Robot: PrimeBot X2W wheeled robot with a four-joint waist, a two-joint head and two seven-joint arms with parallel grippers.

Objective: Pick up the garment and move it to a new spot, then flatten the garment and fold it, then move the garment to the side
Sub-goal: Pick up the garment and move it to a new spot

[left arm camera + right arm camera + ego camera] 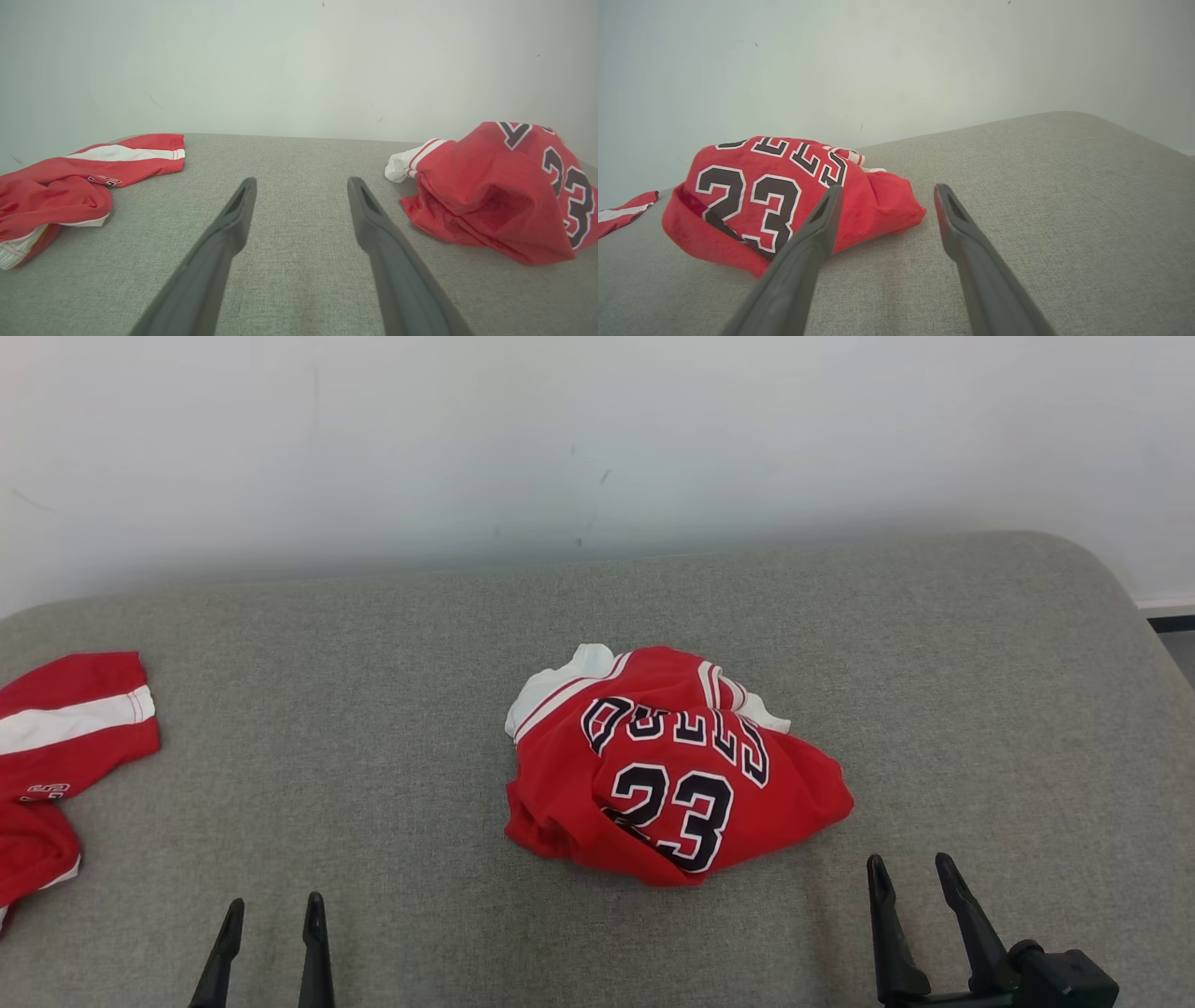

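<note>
crumpled red 23 jersey at the table's middle, untouched
left hand and right hand sit by the front edge, fingers apart and empty (likely poised for the pickup).

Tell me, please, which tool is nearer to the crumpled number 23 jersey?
Right. The right tool sits just off the jersey on its right; the left tool is well off to its left.
</note>
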